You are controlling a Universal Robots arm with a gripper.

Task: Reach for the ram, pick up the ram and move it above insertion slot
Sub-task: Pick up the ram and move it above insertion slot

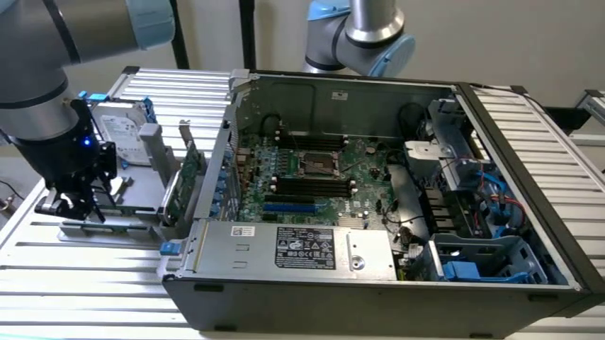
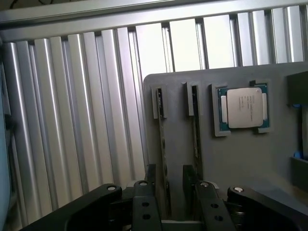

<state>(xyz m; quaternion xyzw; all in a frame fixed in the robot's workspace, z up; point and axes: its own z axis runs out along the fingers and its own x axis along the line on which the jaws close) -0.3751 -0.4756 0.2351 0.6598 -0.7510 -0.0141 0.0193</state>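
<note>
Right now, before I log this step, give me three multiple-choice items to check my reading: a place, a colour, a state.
1. The gripper is: A over the grey tray beside the computer case; B inside that case; C up by the wall.
2. The short slot on the board is: A red; B blue; C white.
3. The fingers are: A open, astride a memory stick; B shut on it; C shut on nothing.
A: it hangs over the tray. B: blue beside the black slots. A: gaps flank the stick.

Black claw [image 2: 169,173] over a plain grey holder [image 2: 240,163] (silver-lidded, green-edged processor [image 2: 244,108] on it), beside the silver ribbed surface [image 2: 72,120].
</note>
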